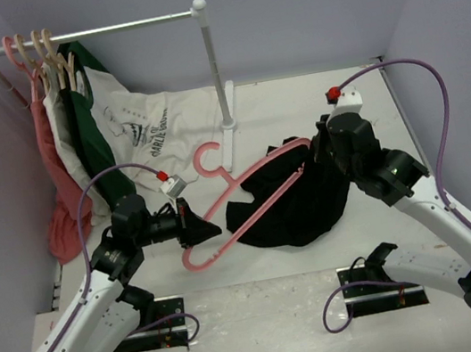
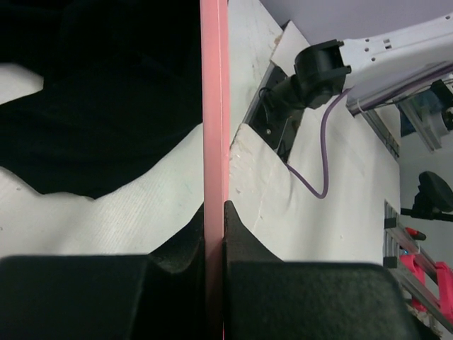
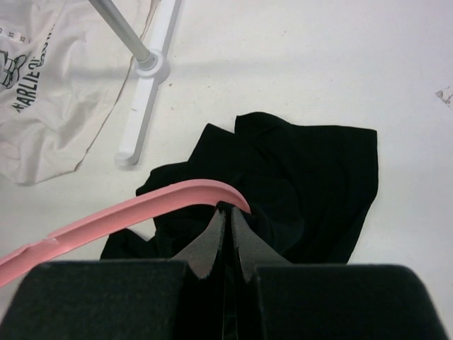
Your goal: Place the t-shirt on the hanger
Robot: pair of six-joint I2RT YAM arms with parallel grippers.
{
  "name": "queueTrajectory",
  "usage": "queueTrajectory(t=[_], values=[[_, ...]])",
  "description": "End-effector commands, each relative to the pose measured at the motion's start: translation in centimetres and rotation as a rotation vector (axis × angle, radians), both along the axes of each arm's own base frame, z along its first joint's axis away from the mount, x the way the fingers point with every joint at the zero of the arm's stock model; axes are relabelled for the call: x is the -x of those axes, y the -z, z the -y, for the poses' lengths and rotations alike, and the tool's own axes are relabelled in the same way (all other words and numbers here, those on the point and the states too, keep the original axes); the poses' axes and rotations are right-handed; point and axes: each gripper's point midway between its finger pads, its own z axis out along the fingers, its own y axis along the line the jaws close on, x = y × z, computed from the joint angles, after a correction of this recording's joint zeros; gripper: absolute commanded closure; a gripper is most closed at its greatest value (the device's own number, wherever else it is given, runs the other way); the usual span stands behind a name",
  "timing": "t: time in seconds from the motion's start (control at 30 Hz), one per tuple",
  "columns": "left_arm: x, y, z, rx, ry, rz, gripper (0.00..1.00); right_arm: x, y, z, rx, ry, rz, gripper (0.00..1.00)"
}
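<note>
Left gripper (image 2: pixel 214 205): its 2 fingers are being pressed onto the hanger (image 2: pixel 214 106), whose pink bar is being pinched between them near its lower end.
Right gripper (image 3: pixel 228 209): its fingers are being kept pressed together, tips at the hanger's far shoulder and over black cloth; whether any cloth is being caught between them cannot be told.
Hanger: it is being held slantwise over the table (image 1: pixel 261 271), hook toward the rack (image 1: pixel 94 31), 1 end at the left gripper, the other end being met by the right gripper's tips.
T-shirt (image 1: pixel 299 206): its upper part is being raised to the right gripper's tips, the rest hanging in black folds down to the table, to the right of the rack's foot and below the right gripper; the hanger's right half is being shown across its top edge, touching it. Its print is not being shown.
Rack: other garments are being carried on it at the left end, among them a white shirt with dark lettering (image 1: pixel 151 131) and a dark green shirt (image 1: pixel 89 137), both well apart from the t-shirt.
</note>
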Motion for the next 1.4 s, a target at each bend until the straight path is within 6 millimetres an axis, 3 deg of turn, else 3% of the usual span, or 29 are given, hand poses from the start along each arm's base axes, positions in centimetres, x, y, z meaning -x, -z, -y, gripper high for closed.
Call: queueTrajectory(t=[0.0,0.13,0.27,0.5,0.73,1.0,1.17,1.37], values=[[-1.8,-0.9,-0.3,-0.001,-0.117,0.056,1.00,-0.9,-1.9,0.5,-0.018,0.050,0.059,1.00],[-2.4,-1.0,-0.8,-0.018,-0.178,0.067,1.00,-0.4,0.9,2.3,-0.002,0.140,0.003,1.00],[-1.3,-1.1,-0.6,-0.002,-0.119,0.070,1.00,-0.4,1.9,2.9,-0.011,0.161,-0.019,1.00],[0.1,-0.6,-0.3,0.025,-0.051,0.052,1.00,-1.4,0.9,3.2,-0.019,0.177,-0.013,1.00],[0.1,-0.1,0.1,0.033,-0.036,0.033,1.00,-1.9,-1.1,1.6,-0.060,0.105,0.020,1.00],[0.0,-0.2,1.2,0.066,0.008,0.033,1.00,-1.8,-1.8,0.4,-0.091,0.033,0.039,1.00],[1.1,-0.8,2.1,0.092,0.047,0.056,1.00,-2.8,-1.2,1.6,-0.041,0.100,0.025,1.00],[1.8,0.1,1.8,0.088,0.044,0.040,1.00,-3.8,0.4,2.8,-0.041,0.163,-0.023,1.00]])
